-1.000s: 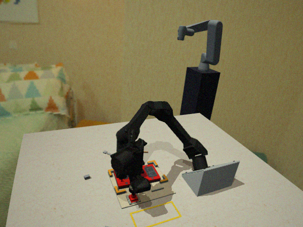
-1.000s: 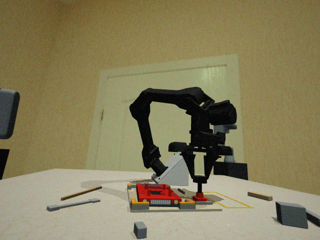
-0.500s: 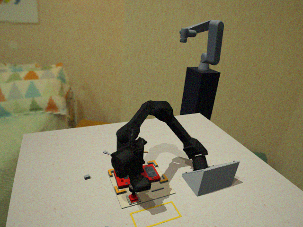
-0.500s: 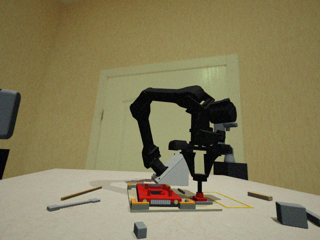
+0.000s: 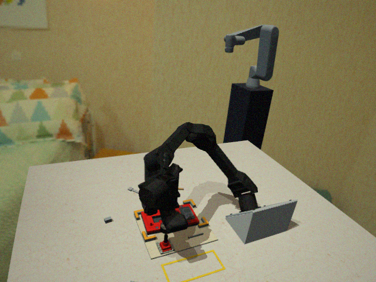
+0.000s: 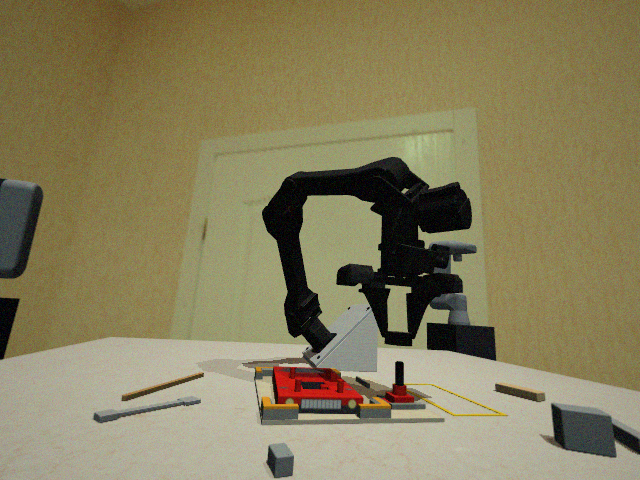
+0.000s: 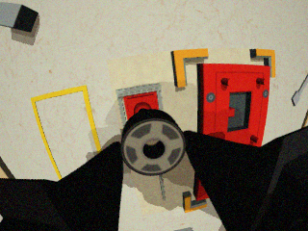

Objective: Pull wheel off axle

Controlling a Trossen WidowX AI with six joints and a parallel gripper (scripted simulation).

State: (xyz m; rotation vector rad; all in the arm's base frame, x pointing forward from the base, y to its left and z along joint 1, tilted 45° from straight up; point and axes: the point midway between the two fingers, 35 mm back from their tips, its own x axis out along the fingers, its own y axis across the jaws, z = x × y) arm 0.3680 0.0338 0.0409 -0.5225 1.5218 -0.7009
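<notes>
The gripper (image 6: 398, 338) is clamped on the wheel (image 7: 153, 149), one finger on each side of its rim. In the wrist view the wheel faces the camera flat on, a dark tyre around a grey hub with a round hole at its middle. In the exterior view the wheel (image 6: 398, 338) hangs well above the axle (image 6: 399, 373), with open air between the two, so it is off the axle and touches nothing but the fingers.

The axle stands upright on a small red base (image 6: 399, 396), at the corner of the beige board (image 6: 351, 418) nearest the yellow area (image 6: 454, 400). The wheel is held almost straight above the axle, not over the yellow area. The yellow area (image 5: 192, 266) is a thin yellow outline on the table (image 5: 76, 227), just beside the board on the axle's side.

The red chassis (image 6: 316, 391) lies on the board on the side of the axle away from the yellow area, framed by orange corner brackets (image 5: 138, 214). A grey wedge (image 5: 262, 220) stands beyond the board, near the arm's foot. Away from the axle, loose bits lie on the table: a small grey cube (image 6: 280, 459), a larger grey block (image 6: 583, 428), a grey bar (image 6: 147, 408) and two wooden sticks (image 6: 162, 385).
</notes>
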